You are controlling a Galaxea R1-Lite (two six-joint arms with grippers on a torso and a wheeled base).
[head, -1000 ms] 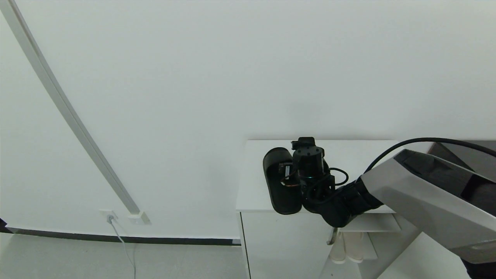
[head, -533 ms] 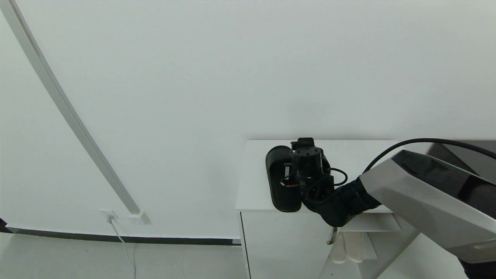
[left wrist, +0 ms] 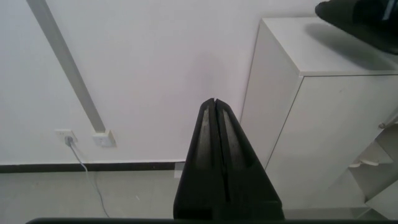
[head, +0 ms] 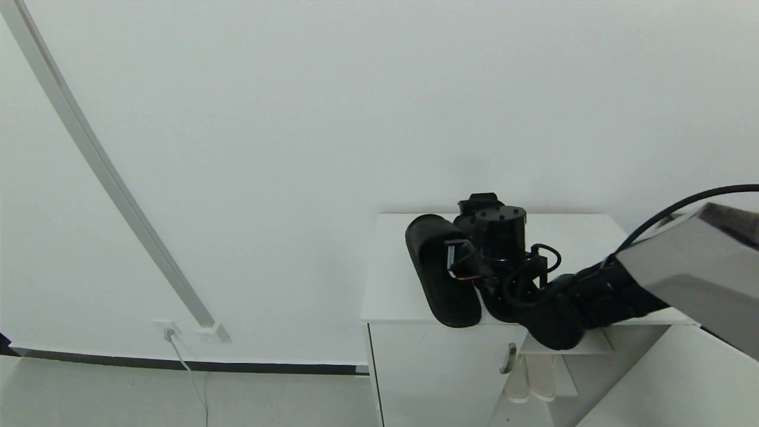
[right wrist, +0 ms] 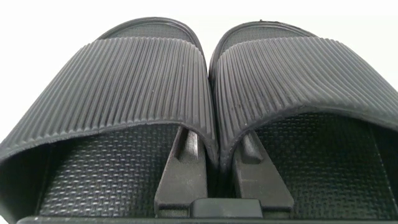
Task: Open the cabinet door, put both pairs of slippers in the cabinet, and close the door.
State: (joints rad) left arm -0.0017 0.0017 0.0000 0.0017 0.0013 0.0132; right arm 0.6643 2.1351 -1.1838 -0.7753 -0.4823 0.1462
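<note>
Head view: a white cabinet (head: 391, 284) stands against a white wall, and a pair of black slippers (head: 442, 273) is held over the left half of the cabinet top, lying from near the back edge to the front edge. Whether the soles touch the top cannot be told. The right end effector (head: 458, 265) enters the pair from the right side. In the right wrist view, the two black slippers (right wrist: 124, 81) lie side by side with their ribbed straps uppermost. One finger of the right end effector (right wrist: 216, 152) passes under each strap, and the fingers are pressed in on the two adjoining inner walls, so that the pair is gripped as one. The right-hand cabinet door (head: 652, 379) stands open at the lower right of the head view, while the left-hand door front (head: 439, 373) with its metal handle (head: 509, 359) is closed. Inside the open compartment, a pair of white slippers (head: 531, 379) sits on a lower shelf, beneath an upper shelf (head: 569, 344). Left wrist view: the left end effector (left wrist: 214, 107) has its fingers fully together and holds nothing. It is aimed at the wall just beside the left side of the cabinet (left wrist: 323, 124). On the wall, a slanting cable duct (head: 107, 172) runs down to a socket (head: 166, 329) near the floor.
</note>
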